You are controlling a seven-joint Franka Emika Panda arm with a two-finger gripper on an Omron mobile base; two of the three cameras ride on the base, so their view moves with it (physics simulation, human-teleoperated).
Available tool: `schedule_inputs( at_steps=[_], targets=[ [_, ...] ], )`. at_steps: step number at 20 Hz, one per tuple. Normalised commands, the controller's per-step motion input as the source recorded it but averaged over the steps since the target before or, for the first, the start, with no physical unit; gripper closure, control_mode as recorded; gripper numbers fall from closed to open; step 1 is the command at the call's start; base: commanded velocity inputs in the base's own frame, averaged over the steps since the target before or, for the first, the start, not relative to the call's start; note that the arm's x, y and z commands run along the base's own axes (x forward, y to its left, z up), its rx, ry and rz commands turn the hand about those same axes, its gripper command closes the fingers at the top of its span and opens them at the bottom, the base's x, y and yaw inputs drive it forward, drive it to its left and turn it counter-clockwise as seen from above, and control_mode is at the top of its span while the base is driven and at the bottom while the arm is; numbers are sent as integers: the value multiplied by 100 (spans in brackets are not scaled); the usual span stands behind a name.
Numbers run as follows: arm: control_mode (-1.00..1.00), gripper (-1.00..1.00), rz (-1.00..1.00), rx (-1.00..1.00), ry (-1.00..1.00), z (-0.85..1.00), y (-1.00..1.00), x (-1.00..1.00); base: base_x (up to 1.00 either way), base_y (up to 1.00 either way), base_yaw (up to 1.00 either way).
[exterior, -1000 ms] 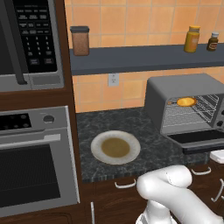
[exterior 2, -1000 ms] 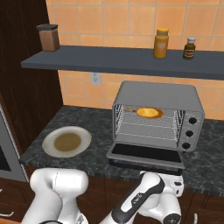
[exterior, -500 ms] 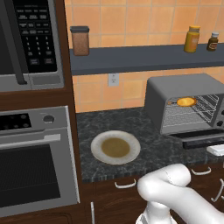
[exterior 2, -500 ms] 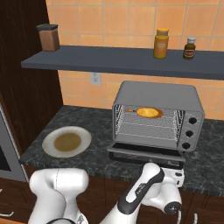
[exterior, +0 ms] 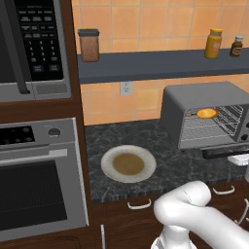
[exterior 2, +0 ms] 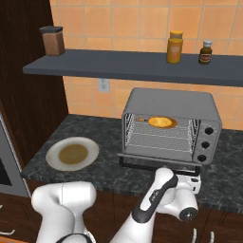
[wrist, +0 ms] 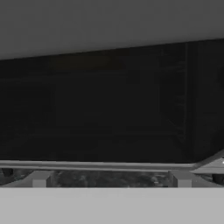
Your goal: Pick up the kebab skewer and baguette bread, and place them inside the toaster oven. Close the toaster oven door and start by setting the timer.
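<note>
A: Hand view first: where is the tool, and how do its jaws stand?
B: It sits low, right in front of the door [wrist: 100,113], looking at the dark glass from close up. The handle [wrist: 96,166] runs as a pale bar across the lower part of that view, with speckled worktop [wrist: 109,178] showing under it. The jaws stand wide, gripping nothing.
A: And from the right base view?
B: The white hand [exterior 2: 190,184] is just below the front edge of the door [exterior 2: 159,163], which is swung partway up, still open, at the front of the oven [exterior 2: 171,103].
A: Where is the food?
B: The bread [exterior 2: 163,122] lies on the upper rack inside the oven. A thin stick, apparently the skewer [exterior 2: 141,119], pokes out to its left, touching it; its chunks are too small to tell.
A: Anything else around?
B: A plate [exterior: 108,157] with a brown middle rests on the worktop, well apart to the left of the oven. Above, a shelf [exterior: 146,63] carries a brown jar [exterior: 89,45], a yellow bottle [exterior: 213,43] and a small dark bottle [exterior: 236,46]. Far left are the microwave [exterior: 34,44] and the built-in oven [exterior: 39,180].
</note>
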Motion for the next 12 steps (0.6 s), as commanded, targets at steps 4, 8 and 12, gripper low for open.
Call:
schedule_inputs(
  at_steps=[4, 8, 12],
  targets=[
    [-100, -100, 0, 0, 0, 11, 3, 33, 0, 0, 0],
    [-100, -100, 0, 0, 0, 8, 4, 38, 0, 0, 0],
    [-100, -100, 0, 0, 0, 9, 4, 39, 0, 0, 0]
  ],
)
